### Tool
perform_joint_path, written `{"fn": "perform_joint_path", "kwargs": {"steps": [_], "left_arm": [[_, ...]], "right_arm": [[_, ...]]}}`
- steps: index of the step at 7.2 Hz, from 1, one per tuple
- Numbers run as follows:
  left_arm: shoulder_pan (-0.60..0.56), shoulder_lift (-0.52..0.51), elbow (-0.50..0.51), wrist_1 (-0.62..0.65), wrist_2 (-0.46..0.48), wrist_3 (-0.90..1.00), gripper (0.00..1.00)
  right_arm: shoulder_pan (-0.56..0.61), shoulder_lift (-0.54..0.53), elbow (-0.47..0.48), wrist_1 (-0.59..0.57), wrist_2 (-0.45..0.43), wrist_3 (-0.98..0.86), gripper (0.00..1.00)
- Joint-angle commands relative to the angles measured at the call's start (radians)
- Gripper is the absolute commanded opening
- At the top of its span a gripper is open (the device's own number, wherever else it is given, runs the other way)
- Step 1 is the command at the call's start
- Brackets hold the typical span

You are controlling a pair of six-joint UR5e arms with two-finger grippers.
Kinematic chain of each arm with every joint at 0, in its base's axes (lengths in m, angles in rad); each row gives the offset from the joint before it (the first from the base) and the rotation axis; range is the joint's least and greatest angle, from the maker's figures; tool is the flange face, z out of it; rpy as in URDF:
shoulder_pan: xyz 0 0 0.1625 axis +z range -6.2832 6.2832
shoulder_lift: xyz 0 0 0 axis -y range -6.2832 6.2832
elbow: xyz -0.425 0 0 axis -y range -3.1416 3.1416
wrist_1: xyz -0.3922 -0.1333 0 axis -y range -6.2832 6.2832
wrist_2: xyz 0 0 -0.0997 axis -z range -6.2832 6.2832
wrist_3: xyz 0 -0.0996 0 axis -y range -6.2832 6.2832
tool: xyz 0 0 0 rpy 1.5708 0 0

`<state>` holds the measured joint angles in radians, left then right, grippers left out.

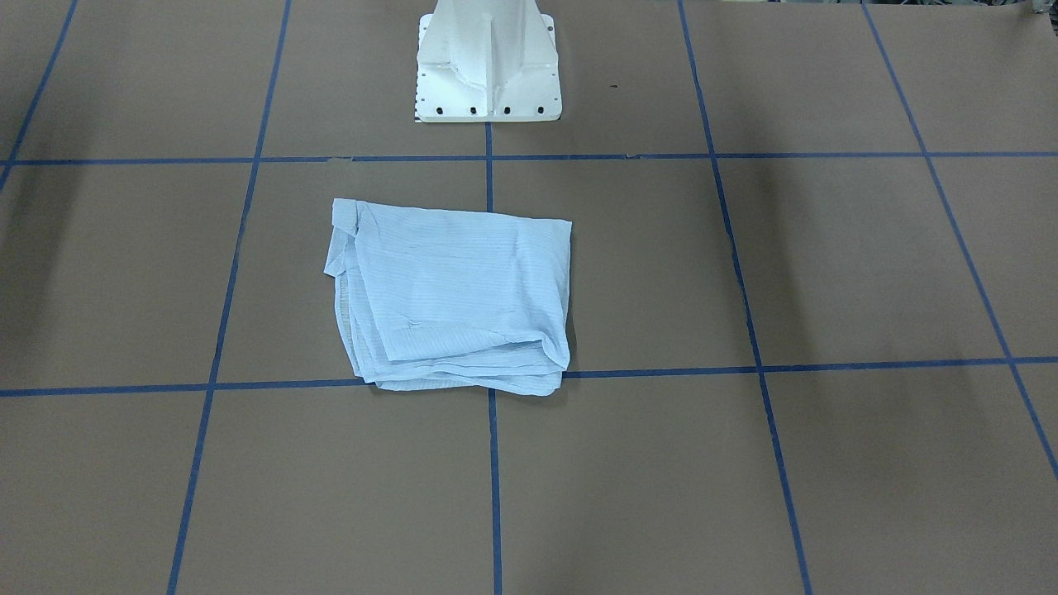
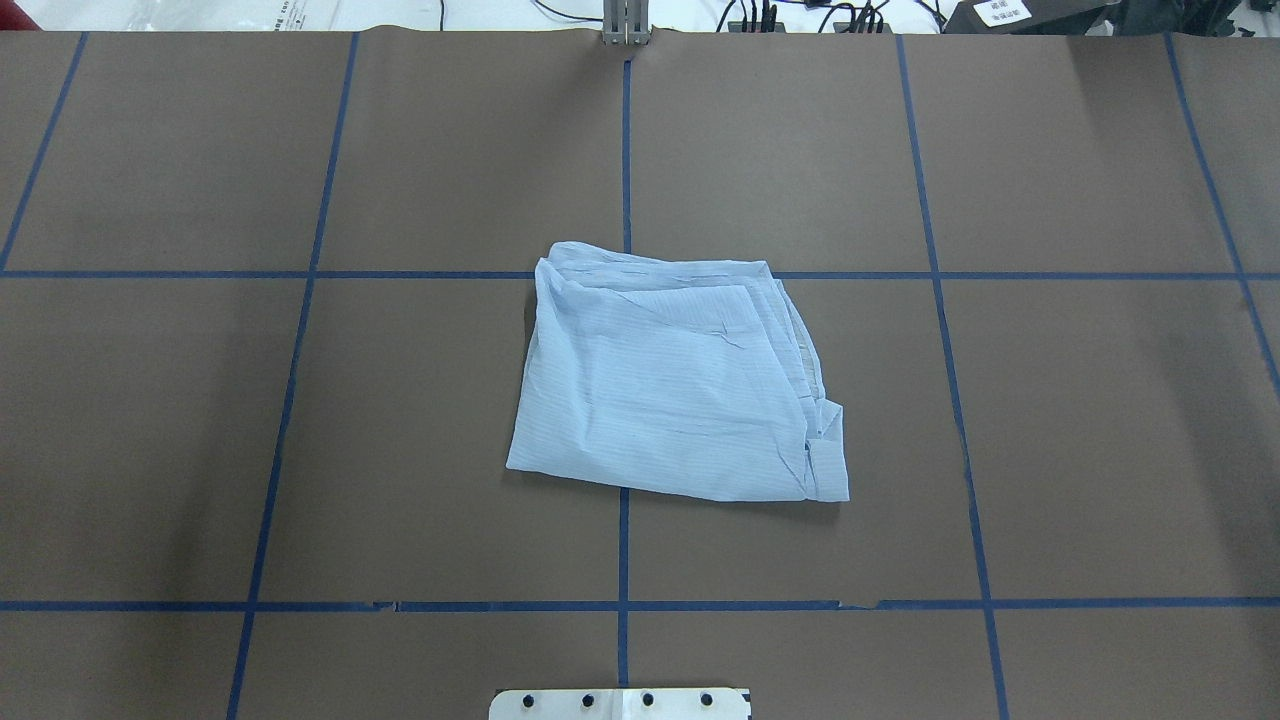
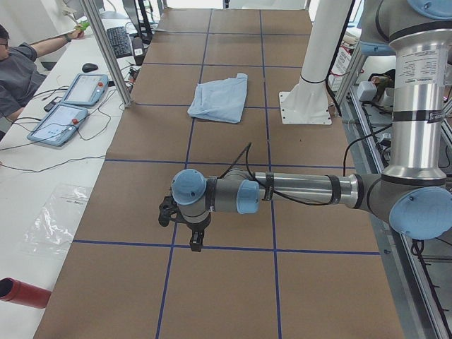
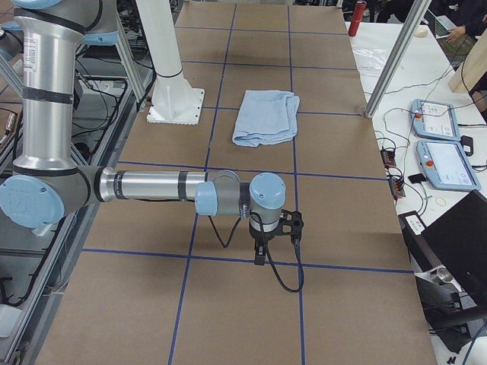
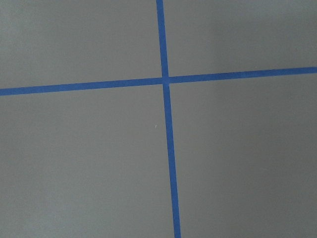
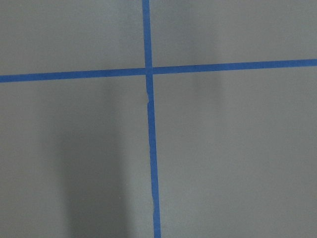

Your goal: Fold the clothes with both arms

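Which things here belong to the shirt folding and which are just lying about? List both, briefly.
Job: pale blue shirt, folded on the table; left gripper and right gripper, both apart from it.
Lying about: white pedestal; two touchscreen pendants; keyboard; computer mouse; red tube; clear plastic bag.

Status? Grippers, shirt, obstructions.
Both over bare table, away from the shirt: left gripper, right gripper; both open. Shirt folded, rough rectangle, mid-table. Nothing seen in the way.
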<state>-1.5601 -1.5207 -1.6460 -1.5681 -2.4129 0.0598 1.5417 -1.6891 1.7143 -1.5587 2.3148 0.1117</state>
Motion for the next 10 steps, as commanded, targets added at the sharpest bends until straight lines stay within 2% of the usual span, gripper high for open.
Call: {"fn": "perform_joint_path", "kwargs": {"steps": [1, 10], "left_arm": [[0.000, 0.000, 0.002, -0.001, 0.000, 0.000, 1.00], [0.000, -0.001, 0.002, -0.003, 0.000, 0.000, 1.00]], "right_arm": [[-0.002, -0.003, 0.001, 0.002, -0.001, -0.003, 1.00], [-0.002, -0.007, -0.009, 0.003, -0.001, -0.055, 1.00]]}}
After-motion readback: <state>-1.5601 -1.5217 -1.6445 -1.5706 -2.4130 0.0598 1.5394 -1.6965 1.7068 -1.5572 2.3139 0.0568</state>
